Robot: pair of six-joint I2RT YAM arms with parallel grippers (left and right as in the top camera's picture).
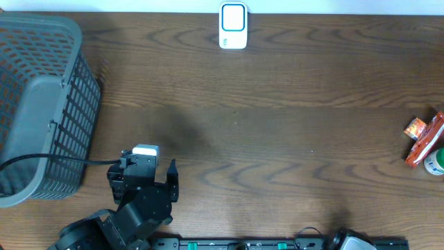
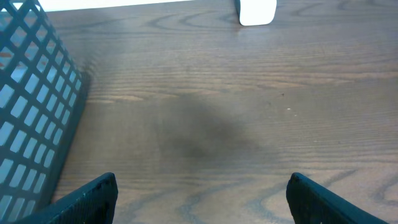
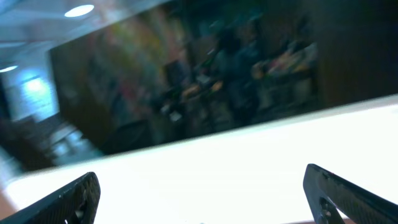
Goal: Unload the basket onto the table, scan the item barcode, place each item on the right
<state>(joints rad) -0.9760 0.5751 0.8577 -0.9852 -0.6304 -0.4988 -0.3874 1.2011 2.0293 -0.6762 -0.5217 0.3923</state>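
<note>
Dark wood-grain table point(image 1: 277, 104) fills the overhead view, bare through its middle, with a grey mesh basket point(image 1: 41, 104) at the left end and a white scanner point(image 1: 233, 26) standing at the middle of the far edge. The likely item, a red and orange packet point(image 1: 424, 139), lies at the far right end, close to the table's right edge, with its long axis running diagonally from near-left to far-right. A green-and-white thing point(image 1: 436, 163), partly cut off by the frame, touches or sits just beside its near end. Only a small part of the right arm point(image 1: 354, 243) shows at the near edge, but it is plainly the nearer one: the packet lies ahead of it and off to its right. The left gripper point(image 1: 142, 167) is well apart from the packet, over by the basket. Both tools are empty. The left gripper point(image 2: 202, 205) has its fingers spread over bare wood and faces the scanner. The right gripper point(image 3: 205, 199) has its fingers wide apart and faces a blurred room, not the table. The reach to the packet looks open, though the table edge leaves little margin on the packet's far side. From there the path to the scanner crosses bare wood.
</note>
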